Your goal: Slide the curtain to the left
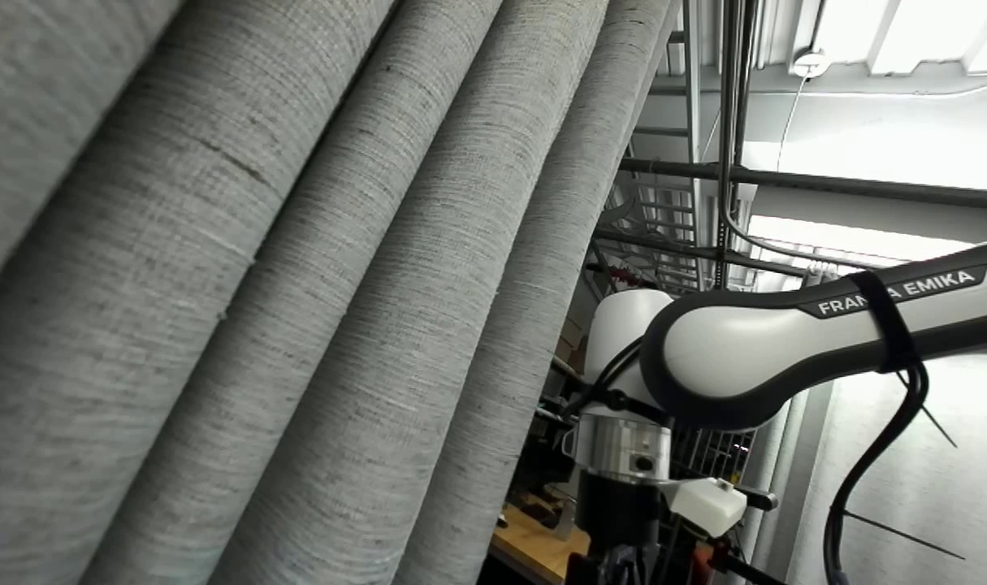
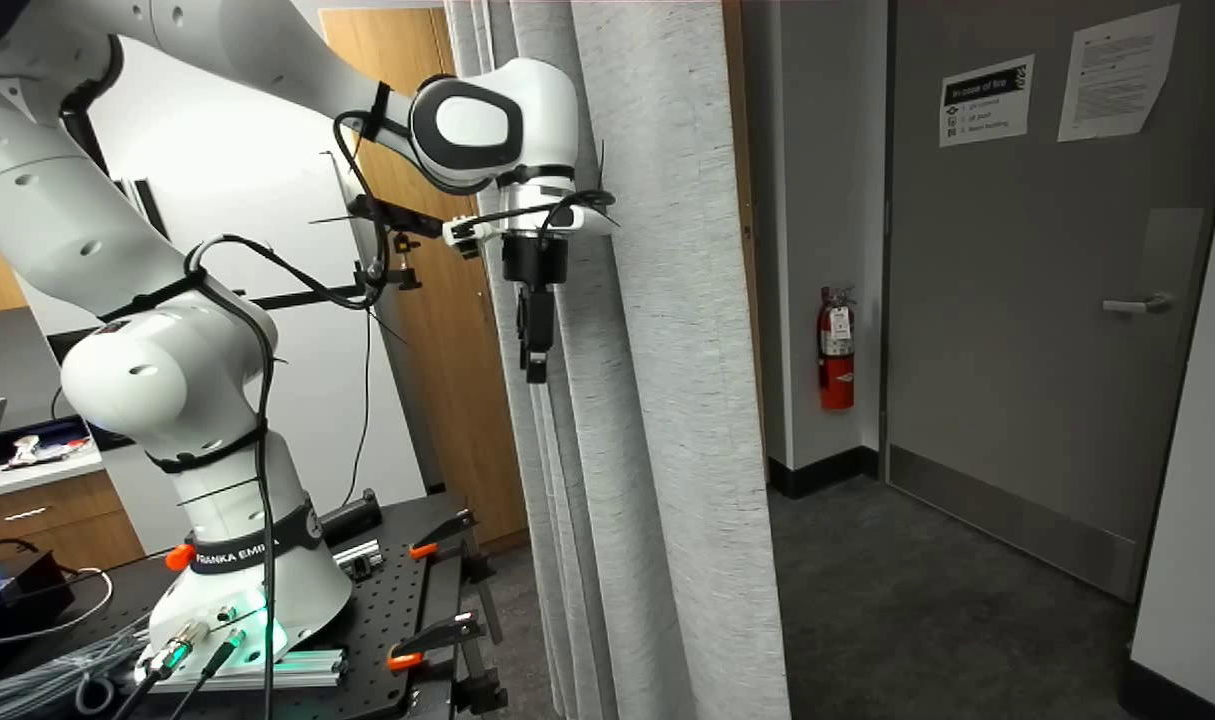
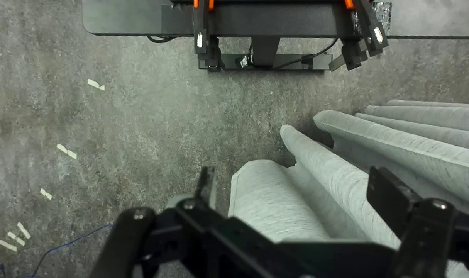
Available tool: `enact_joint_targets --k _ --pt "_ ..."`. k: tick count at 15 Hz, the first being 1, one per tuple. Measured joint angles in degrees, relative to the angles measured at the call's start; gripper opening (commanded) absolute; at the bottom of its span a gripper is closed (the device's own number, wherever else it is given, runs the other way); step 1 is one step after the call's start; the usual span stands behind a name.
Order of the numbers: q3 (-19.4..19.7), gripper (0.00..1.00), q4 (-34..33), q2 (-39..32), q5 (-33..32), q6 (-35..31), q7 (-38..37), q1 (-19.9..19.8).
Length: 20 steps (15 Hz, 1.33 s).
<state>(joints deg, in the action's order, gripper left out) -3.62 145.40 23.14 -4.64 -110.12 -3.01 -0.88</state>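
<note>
The curtain is a light-grey woven drape with deep vertical pleats. It fills the left half of an exterior view (image 1: 363, 268) and hangs behind my gripper in an exterior view (image 2: 687, 350). In the wrist view the curtain (image 3: 273, 200) shows from above, its hemmed free edge and nearest pleats appearing between my fingers. My gripper (image 3: 296, 187) points down with its fingers wide apart. It hangs beside the curtain in an exterior view (image 2: 535, 345); its fingers are mostly cut off at the bottom of an exterior view (image 1: 615, 565). I cannot tell whether fabric lies between the fingertips or only below them.
The black table (image 3: 276, 21) carrying the arm has clamps (image 2: 442, 635) sticking out from its edge. A wooden cabinet (image 2: 457, 420) stands behind the arm. A grey door (image 2: 1027, 350) and a red fire extinguisher (image 2: 836, 350) are beyond the curtain.
</note>
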Motion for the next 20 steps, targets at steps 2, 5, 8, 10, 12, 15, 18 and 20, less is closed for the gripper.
enact_joint_targets --k 2,5,8,10,12,15,18,20 --pt "0.0 1.0 0.0 0.0 0.0 0.0 0.0 0.0" --pt "0.0 1.0 0.0 0.0 0.0 0.0 0.0 0.0" --pt "0.0 1.0 0.0 0.0 0.0 0.0 0.0 0.0" --pt "0.01 1.0 0.0 0.0 -0.01 -0.02 0.0 0.0" --pt "-1.72 1.0 -2.85 -0.23 0.69 0.01 -2.08 1.14" --pt "-6.15 1.0 -10.4 -0.68 0.64 0.01 -7.3 3.75" --pt "-10.11 1.0 -18.58 -1.8 0.13 0.07 -13.46 5.02" --pt "-10.7 1.0 -20.02 -2.11 0.13 0.14 -14.16 5.34"
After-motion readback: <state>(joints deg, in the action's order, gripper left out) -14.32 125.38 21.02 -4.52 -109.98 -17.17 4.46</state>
